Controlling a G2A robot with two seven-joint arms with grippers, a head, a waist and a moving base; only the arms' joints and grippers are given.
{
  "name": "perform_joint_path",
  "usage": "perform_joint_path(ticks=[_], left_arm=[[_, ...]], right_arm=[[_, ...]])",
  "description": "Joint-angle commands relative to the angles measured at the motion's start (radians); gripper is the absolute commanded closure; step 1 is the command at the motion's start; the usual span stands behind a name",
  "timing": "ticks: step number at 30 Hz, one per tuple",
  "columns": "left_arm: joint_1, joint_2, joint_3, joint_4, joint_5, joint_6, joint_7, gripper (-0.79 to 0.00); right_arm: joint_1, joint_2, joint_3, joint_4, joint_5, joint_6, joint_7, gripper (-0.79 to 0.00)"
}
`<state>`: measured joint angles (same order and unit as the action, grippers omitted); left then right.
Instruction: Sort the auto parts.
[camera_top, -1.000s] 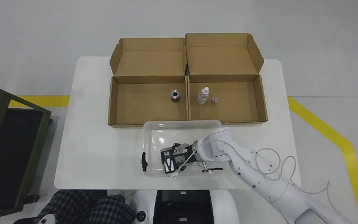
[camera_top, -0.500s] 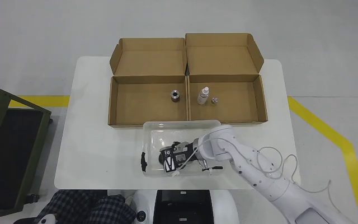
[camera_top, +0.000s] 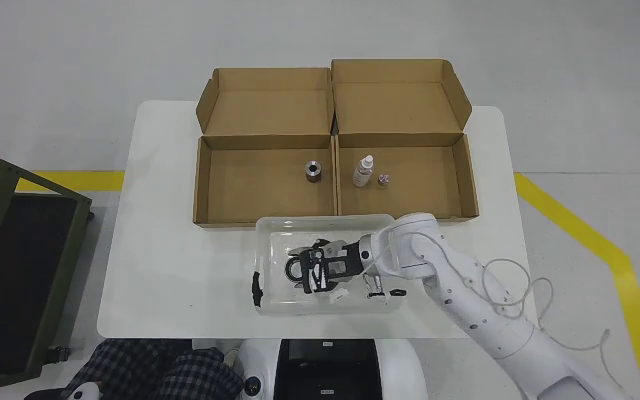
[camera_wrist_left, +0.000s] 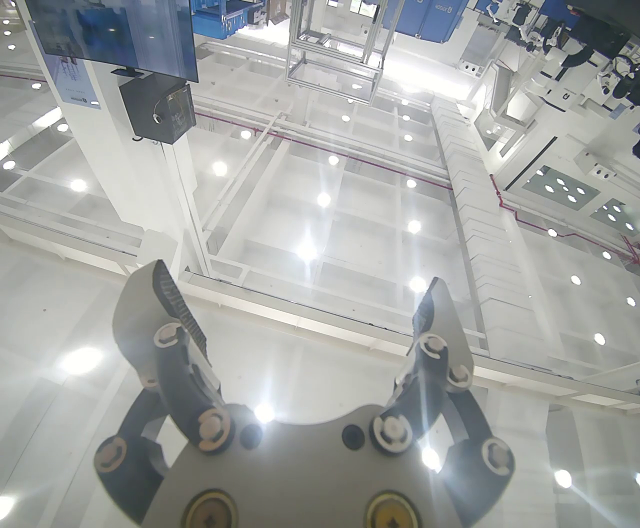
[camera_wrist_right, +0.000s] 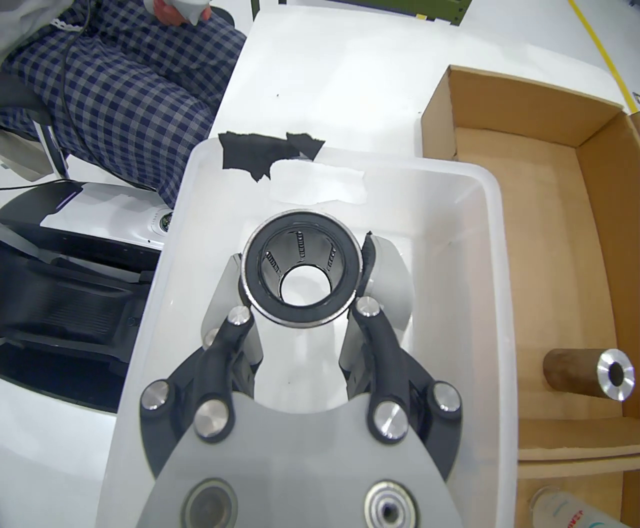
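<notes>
- left gripper (camera_wrist_left: 295, 285) points up at the ceiling, fingers (camera_wrist_left: 172, 320) spread and holding nothing.
- right gripper (camera_wrist_right: 304, 272) sits inside the clear plastic tub (camera_wrist_right: 492, 300) at the near edge of the white worktop (camera_top: 165, 210), its fingers (camera_wrist_right: 385, 272) pinching a hollow steel bearing sleeve (camera_wrist_right: 300, 222) by its sides.
- step in hand, i judge: lifting the picked part out.
- beyond the tub, the left brown cardboard box (camera_top: 250, 190) holds a short steel cylinder (camera_top: 313, 171); the right brown cardboard box (camera_top: 430, 188) holds a small white bottle (camera_top: 363, 171).
- the next move likely calls for clearing the tub wall, then setting the sleeve beside the cylinder.
</notes>
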<state>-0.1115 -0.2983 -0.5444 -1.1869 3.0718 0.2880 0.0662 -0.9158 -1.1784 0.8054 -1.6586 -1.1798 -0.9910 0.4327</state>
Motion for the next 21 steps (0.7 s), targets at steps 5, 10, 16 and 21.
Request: perform_joint_path(ticks=[5,10,16,21], left_arm=[[0.0,0.0,0.0,0.0,0.0,0.0,0.0,-0.785],[0.0,0.0,0.0,0.0,0.0,0.0,0.0,-0.785],[0.0,0.0,0.0,0.0,0.0,0.0,0.0,-0.785],[0.0,0.0,0.0,0.0,0.0,0.0,0.0,-0.785]], right_arm=[[-0.01,0.012,0.04,-0.034,0.022,-0.007,-0.013,0.0],[-0.021,0.021,0.07,-0.067,0.035,-0.009,-0.02,0.0],[-0.034,0.031,0.106,-0.119,0.049,-0.01,-0.029,0.0],[-0.043,0.04,0.138,-0.15,0.06,-0.008,-0.037,0.0]])
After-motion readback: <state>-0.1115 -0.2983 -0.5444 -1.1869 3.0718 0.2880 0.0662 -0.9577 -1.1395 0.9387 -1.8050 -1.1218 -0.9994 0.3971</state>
